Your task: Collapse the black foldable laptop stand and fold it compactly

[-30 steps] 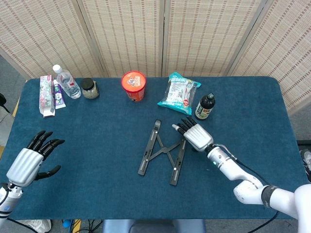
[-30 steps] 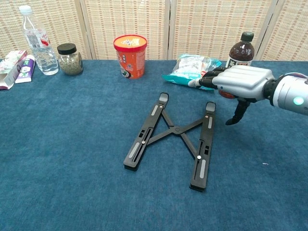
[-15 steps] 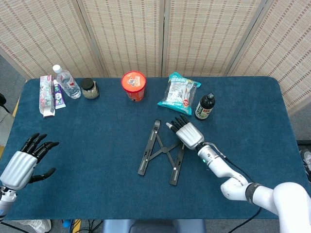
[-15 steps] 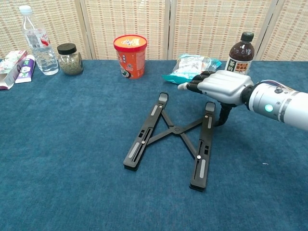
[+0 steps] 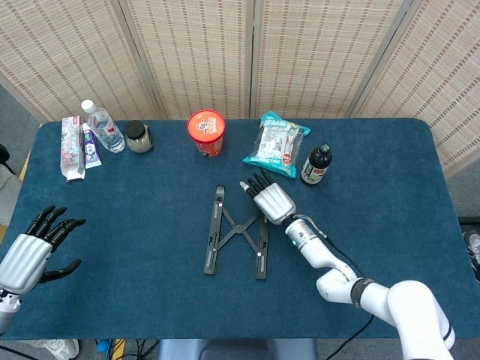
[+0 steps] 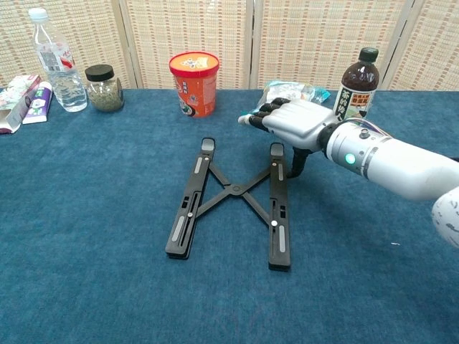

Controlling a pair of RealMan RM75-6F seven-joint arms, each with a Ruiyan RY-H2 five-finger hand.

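The black laptop stand lies flat on the blue table, two long rails joined by an X-shaped cross link. My right hand hovers palm down over the far end of the right rail, fingers stretched out towards the far left and holding nothing. In the chest view the right hand has its thumb hanging down against the outer side of that rail's far end. My left hand is open, fingers spread, at the table's near left edge, far from the stand; the chest view does not show it.
Along the back stand an orange cup, a snack bag and a dark bottle just behind my right hand. At the far left are a water bottle, a jar and toothpaste boxes.
My right hand swept left against the right rail, and the whole stand slid left and turned so its rails run nearly straight away from me. My left hand drew back towards the near left corner.
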